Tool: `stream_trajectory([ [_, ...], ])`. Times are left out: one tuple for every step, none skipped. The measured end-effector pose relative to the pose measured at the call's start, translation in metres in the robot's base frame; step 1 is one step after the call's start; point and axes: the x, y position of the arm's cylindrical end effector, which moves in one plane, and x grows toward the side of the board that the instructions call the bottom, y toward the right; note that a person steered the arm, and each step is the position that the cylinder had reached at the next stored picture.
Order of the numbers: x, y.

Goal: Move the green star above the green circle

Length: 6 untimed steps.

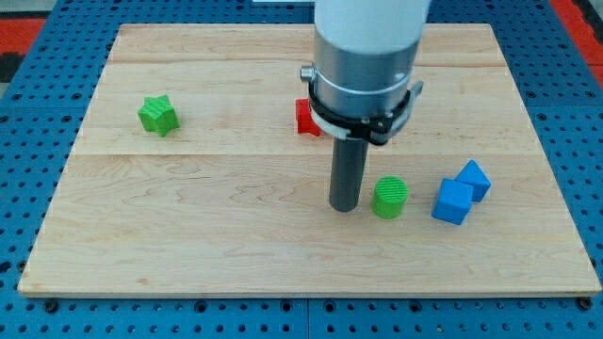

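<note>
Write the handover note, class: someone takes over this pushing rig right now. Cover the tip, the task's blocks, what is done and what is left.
My tip is on the board just to the view's left of the green circle, close beside it; contact cannot be told.
The green star sits far off at the view's left, untouched, higher in the view than the circle.
A red block is partly hidden behind the arm; two blue blocks sit right of the circle.
Done: nothing visible yet.
Left: bring the tip round to the star and push it rightward until it sits above the circle.
</note>
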Motion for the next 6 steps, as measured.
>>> stream_trajectory([
  [0.014, 0.024],
  [0.026, -0.019],
  [0.010, -0.123],
  [-0.050, -0.209],
  [-0.105, -0.291],
  [-0.131, -0.302],
])
